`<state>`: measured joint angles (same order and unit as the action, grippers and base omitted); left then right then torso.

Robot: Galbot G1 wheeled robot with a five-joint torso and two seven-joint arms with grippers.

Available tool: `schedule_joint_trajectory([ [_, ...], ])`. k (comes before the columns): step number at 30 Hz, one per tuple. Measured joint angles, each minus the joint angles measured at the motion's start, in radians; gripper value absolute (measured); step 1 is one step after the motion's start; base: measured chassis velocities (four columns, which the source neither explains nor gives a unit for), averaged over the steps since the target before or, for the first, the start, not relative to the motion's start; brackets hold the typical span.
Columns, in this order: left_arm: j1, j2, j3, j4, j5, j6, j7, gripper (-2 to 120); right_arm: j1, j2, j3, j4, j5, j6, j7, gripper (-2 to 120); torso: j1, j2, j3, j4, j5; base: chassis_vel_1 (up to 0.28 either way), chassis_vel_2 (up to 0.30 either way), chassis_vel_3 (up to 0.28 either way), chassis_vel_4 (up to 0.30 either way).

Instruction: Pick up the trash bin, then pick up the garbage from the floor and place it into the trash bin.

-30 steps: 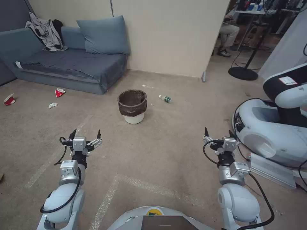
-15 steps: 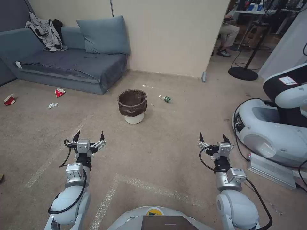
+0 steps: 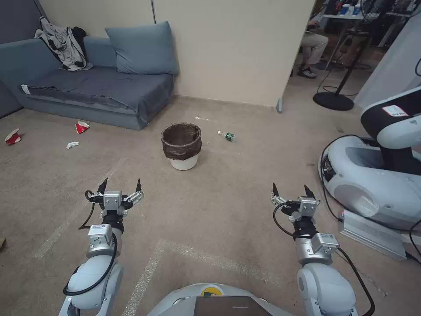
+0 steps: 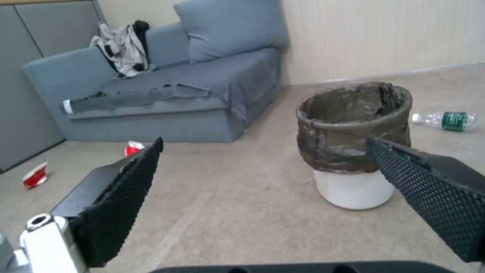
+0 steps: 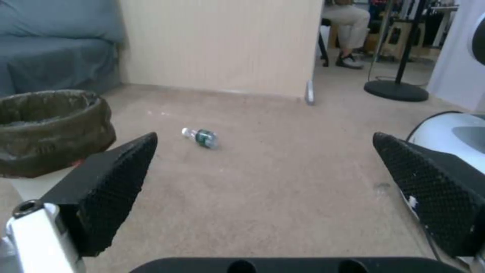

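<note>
The trash bin (image 3: 181, 146) (image 4: 354, 144) (image 5: 50, 129), white with a dark bag over its rim, stands upright on the carpet ahead of me, in front of the sofa's corner. Garbage lies around it: a clear bottle with a green label (image 3: 227, 136) (image 4: 447, 120) (image 5: 201, 137) to its right, two crushed red-and-white cups (image 3: 81, 127) (image 3: 12, 137) and a crumpled white paper (image 3: 72, 144) to the left. My left gripper (image 3: 121, 185) (image 4: 263, 170) and right gripper (image 3: 290, 190) (image 5: 263, 170) hover open and empty over the carpet, well short of the bin.
A blue-grey sofa (image 3: 94, 83) with a cushion and clothes stands at the back left against a beige partition (image 3: 228, 48). Another white robot's base (image 3: 372, 175) and a metal bar (image 3: 372, 235) lie close on my right. A black stand base (image 3: 333, 101) sits far right.
Both arms have drawn back toward me and inward a little, the right one more. The grippers stay open. The bin and litter have not moved.
</note>
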<state>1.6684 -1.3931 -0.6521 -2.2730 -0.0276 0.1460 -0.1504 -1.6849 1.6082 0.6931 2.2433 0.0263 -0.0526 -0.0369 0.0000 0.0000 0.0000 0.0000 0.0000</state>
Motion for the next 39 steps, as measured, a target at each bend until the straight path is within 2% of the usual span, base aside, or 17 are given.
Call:
schedule_joint_trajectory([
  [14,-0.003,0.001,-0.001,-0.001,-0.002,0.002,0.004,100,-0.002,0.0,-0.002,-0.001,-0.002,0.007,-0.001,100,0.0,0.0,0.0,0.0,0.0,-0.004,0.004,0.006,-0.003],
  [28,-0.003,0.0,-0.004,-0.003,-0.005,0.004,0.007,100,-0.002,0.0,-0.004,-0.008,-0.006,0.012,-0.002,100,0.0,0.0,0.0,0.0001,0.0,-0.069,0.07,0.06,-0.07],
  [39,-0.002,-0.002,-0.004,-0.007,-0.005,0.006,0.009,100,-0.004,0.0,-0.004,-0.014,-0.007,0.024,-0.002,100,0.0,0.0,0.0,0.0,0.0001,-0.136,0.119,0.135,-0.129],
])
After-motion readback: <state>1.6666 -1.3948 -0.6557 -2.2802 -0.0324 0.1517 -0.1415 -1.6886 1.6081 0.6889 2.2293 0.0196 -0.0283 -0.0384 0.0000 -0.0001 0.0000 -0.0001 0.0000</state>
